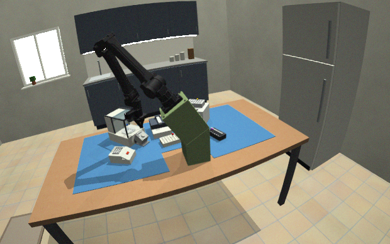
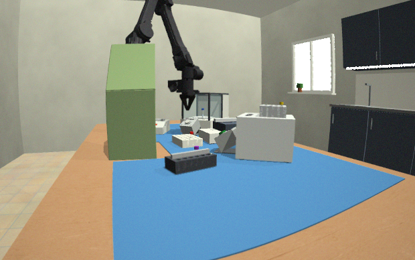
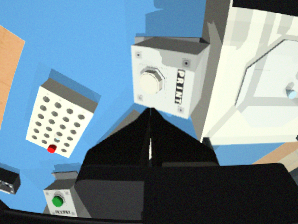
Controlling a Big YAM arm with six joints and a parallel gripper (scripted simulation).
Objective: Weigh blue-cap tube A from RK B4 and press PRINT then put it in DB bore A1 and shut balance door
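My gripper is shut and empty. Its tips are above the sloping front of the balance, close to the white PRINT key in the wrist view. The blue-capped tube stands upright inside the glass box, on the pan. The box's top pane seems to cover the box, but its exact position is hard to tell. No lit green lamp can be made out. The dry block stands left of the balance. Whether bore A1 is filled cannot be told.
The tube rack holds a red-capped tube. The spectrophotometer and the white mixer stand beyond it. The black magnet block holds a purple-capped tube. The green arm pedestal stands at the front.
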